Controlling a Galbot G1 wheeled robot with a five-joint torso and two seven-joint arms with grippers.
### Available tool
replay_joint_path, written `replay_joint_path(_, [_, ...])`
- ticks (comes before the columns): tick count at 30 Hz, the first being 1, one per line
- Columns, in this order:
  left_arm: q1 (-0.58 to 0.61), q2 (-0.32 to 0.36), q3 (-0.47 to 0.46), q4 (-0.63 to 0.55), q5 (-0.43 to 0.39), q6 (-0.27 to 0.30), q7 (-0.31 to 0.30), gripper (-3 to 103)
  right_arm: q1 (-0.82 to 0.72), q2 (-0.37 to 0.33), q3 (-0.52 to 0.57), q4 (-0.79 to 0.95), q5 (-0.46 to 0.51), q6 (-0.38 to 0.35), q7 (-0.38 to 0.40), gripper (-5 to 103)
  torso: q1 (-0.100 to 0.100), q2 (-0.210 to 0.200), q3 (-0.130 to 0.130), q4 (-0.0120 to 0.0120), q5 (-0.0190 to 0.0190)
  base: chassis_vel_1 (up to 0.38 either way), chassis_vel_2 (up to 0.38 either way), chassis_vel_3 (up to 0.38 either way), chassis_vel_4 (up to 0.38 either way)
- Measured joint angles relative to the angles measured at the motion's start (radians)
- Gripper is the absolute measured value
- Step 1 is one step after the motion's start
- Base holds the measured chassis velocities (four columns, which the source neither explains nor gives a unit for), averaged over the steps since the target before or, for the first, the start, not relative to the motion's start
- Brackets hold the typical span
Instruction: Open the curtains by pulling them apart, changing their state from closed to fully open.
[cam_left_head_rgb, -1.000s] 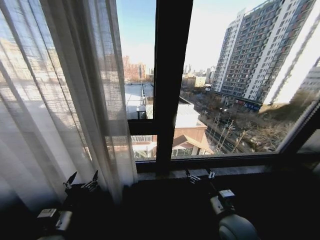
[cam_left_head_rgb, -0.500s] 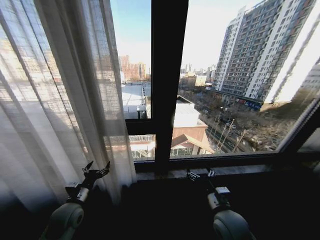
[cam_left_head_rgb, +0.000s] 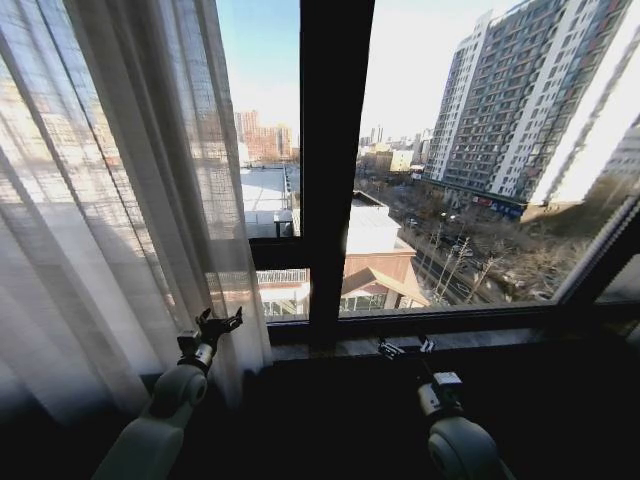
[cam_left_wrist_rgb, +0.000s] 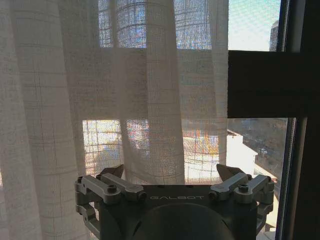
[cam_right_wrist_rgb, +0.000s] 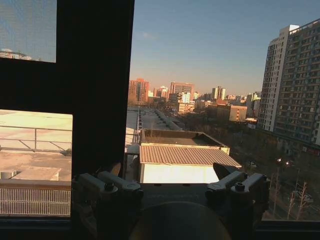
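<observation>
My left tool (cam_left_head_rgb: 220, 326) is raised with its fingers spread apart, right at the lower inner edge of the sheer cream pleated curtains (cam_left_head_rgb: 110, 200), which hang gathered over the left side of the window. My right tool (cam_left_head_rgb: 405, 347) waits low by the dark window frame (cam_left_head_rgb: 335, 150), also spread open and holding nothing.

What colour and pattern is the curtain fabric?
Sheer cream-white curtain with a fine woven grid; clearest in the left wrist view.
</observation>
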Motion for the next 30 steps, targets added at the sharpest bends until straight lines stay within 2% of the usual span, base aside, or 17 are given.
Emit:
replay_joint_path(5, [-0.051,0.000,0.054,0.048,0.021,0.000,0.008,100,0.008,0.004,0.006,-0.013,-0.001,0.002,0.000,100,0.000,0.000,0.000,0.0002,-0.0001,0.000,0.000,0.000,0.000])
replay_joint_path(6, [-0.065,-0.001,0.065,0.060,0.026,-0.002,0.022,103,0.008,0.005,0.008,-0.013,-0.002,0.002,0.000,100,0.000,0.000,0.000,0.0001,-0.0001,0.000,0.000,0.000,0.000])
replay_joint_path(8, [-0.079,-0.002,0.077,0.070,0.031,-0.005,0.034,99,0.007,0.006,0.011,-0.013,-0.002,0.003,0.001,100,0.000,0.000,0.000,0.0000,-0.0001,0.000,0.000,0.000,0.000])
replay_joint_path(11, [-0.107,-0.001,0.102,0.084,0.033,-0.007,0.040,84,0.003,0.005,0.019,-0.013,-0.003,0.003,0.002,100,0.000,0.000,0.000,-0.0001,0.0000,0.000,0.000,0.000,0.000])
replay_joint_path(12, [-0.107,-0.001,0.102,0.084,0.033,-0.007,0.040,84,0.003,0.005,0.019,-0.013,-0.003,0.003,0.002,100,0.000,0.000,0.000,-0.0001,0.0000,0.000,0.000,0.000,0.000])
replay_joint_path(14, [-0.122,0.004,0.111,0.091,0.033,-0.007,0.040,73,0.005,0.005,0.022,-0.013,-0.002,0.003,0.003,100,0.000,0.000,0.000,0.0000,-0.0001,0.000,0.000,0.000,0.000])
replay_joint_path(15, [-0.125,0.005,0.112,0.092,0.032,-0.007,0.040,73,0.006,0.006,0.022,-0.013,-0.002,0.003,0.003,100,0.000,0.000,0.000,0.0000,-0.0001,0.000,0.000,0.000,0.000])
replay_joint_path(17, [-0.132,0.011,0.114,0.097,0.031,-0.007,0.039,62,0.009,0.010,0.022,-0.016,-0.002,0.003,0.004,100,0.000,0.000,0.000,0.0000,-0.0001,0.000,0.000,0.000,0.000])
replay_joint_path(18, [-0.132,0.011,0.114,0.097,0.031,-0.007,0.039,62,0.009,0.010,0.022,-0.016,-0.002,0.003,0.004,100,0.000,0.000,0.000,0.0000,-0.0001,0.000,0.000,0.000,0.000])
replay_joint_path(20, [-0.134,0.017,0.116,0.099,0.029,-0.007,0.039,51,0.011,0.016,0.019,-0.020,-0.002,0.004,0.004,100,0.000,0.000,0.000,0.0000,0.0000,0.000,0.000,0.000,0.000])
replay_joint_path(23, [-0.135,0.019,0.118,0.101,0.028,-0.008,0.039,45,0.011,0.020,0.017,-0.022,-0.002,0.004,0.004,100,0.000,0.000,0.000,0.0001,-0.0001,0.000,0.000,0.000,0.000])
replay_joint_path(26, [-0.134,0.022,0.118,0.100,0.026,-0.011,0.040,30,0.013,0.019,0.016,-0.023,-0.002,0.004,0.005,100,0.000,0.000,0.000,0.0000,-0.0002,0.000,0.000,0.000,0.000])
replay_joint_path(27, [-0.134,0.022,0.118,0.100,0.026,-0.011,0.040,30,0.013,0.019,0.016,-0.023,-0.002,0.004,0.005,100,0.000,0.000,0.000,0.0000,-0.0002,0.000,0.000,0.000,0.000])
replay_joint_path(30, [-0.131,0.024,0.115,0.094,0.024,-0.011,0.041,19,0.018,0.017,0.014,-0.022,0.001,0.004,0.006,100,0.000,0.000,0.000,0.0000,-0.0001,0.000,0.000,0.000,0.000])
